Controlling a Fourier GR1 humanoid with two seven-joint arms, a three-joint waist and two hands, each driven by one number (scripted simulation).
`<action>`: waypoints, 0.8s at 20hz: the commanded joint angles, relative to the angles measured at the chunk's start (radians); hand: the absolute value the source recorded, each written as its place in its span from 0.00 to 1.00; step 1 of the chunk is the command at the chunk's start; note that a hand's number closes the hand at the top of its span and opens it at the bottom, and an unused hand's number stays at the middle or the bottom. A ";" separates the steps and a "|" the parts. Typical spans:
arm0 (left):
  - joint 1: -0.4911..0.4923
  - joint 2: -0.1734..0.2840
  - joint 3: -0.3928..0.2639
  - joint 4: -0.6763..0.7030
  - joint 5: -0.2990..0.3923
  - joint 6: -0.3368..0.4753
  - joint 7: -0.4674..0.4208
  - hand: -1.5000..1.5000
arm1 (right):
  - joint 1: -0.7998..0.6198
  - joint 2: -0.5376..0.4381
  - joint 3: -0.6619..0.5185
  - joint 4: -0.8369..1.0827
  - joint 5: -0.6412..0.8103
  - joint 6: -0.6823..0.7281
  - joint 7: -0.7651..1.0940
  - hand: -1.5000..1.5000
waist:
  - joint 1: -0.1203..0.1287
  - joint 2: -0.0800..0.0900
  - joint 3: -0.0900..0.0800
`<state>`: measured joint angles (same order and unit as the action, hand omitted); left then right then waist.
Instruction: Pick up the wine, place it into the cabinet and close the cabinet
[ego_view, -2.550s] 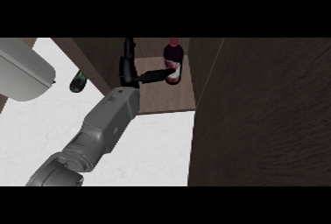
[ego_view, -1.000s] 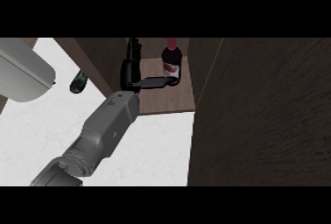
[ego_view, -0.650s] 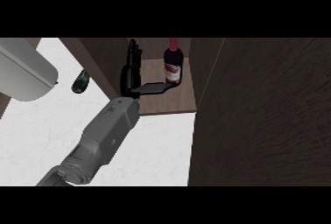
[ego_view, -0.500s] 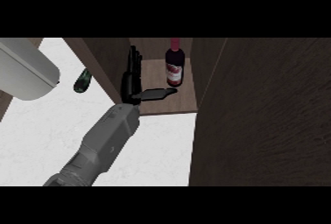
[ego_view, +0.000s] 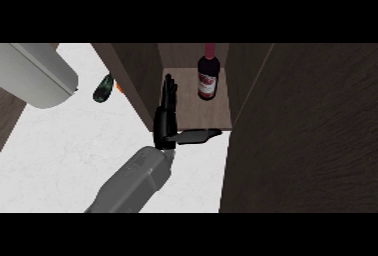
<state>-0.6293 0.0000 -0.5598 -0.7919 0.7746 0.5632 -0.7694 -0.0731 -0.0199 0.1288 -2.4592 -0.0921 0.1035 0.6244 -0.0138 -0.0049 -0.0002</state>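
A wine bottle (ego_view: 207, 80) is seen standing upright on the wooden shelf (ego_view: 193, 112) inside the cabinet (ego_view: 140, 75), toward the back of the opening, dark glass with a red neck and a red-and-white label. It is touched by nothing. One grey forearm (ego_view: 133, 182) is seen rising from the lower edge of the head view over the white bench (ego_view: 59, 150), ending in a black robot hand (ego_view: 167, 117); which arm it is cannot be told from the view with certainty, though it comes in left of centre. The robot hand is held spread: fingers (ego_view: 170, 90) are stretched straight and close together, pointing up along the cabinet's left inner wall, and the thumb (ego_view: 198, 135) is stuck out sideways to the right over the shelf's front edge. Nothing is pinched or enclosed by it. The fingers lie left of the bottle, near but apart from it, a strip of bare shelf showing between. The cabinet's dark door (ego_view: 303, 130) is seen standing open, filling the right side of the view. On the bench left of the cabinet a dark green bottle (ego_view: 102, 89) is lying tilted, with a small orange thing (ego_view: 118, 86) just beside it, too small to identify. A large light grey rounded object (ego_view: 37, 75) is noted at the upper left. No second hand is shown.
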 joint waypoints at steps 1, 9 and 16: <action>0.124 0.000 -0.079 -0.189 -0.068 0.085 0.028 0.00 | -0.022 -0.016 -0.065 0.006 -0.032 0.005 -0.024 0.00 | 0.019 0.001 0.001; 0.347 0.070 -0.193 -0.574 -0.161 0.208 0.099 0.00 | 0.000 -0.013 -0.023 -0.056 -0.019 -0.005 0.022 0.00 | 0.021 0.001 0.000; 0.425 0.117 -0.221 -0.786 -0.248 0.325 0.242 0.00 | -0.022 -0.031 -0.045 -0.094 -0.050 -0.009 0.070 0.00 | 0.017 0.001 0.000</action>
<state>-0.2443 0.0677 -0.7670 -1.4388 0.5657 0.8183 -0.6092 -0.0826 -0.0452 0.0909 -2.4708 -0.0926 0.1046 0.6389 0.0021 -0.0037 0.0003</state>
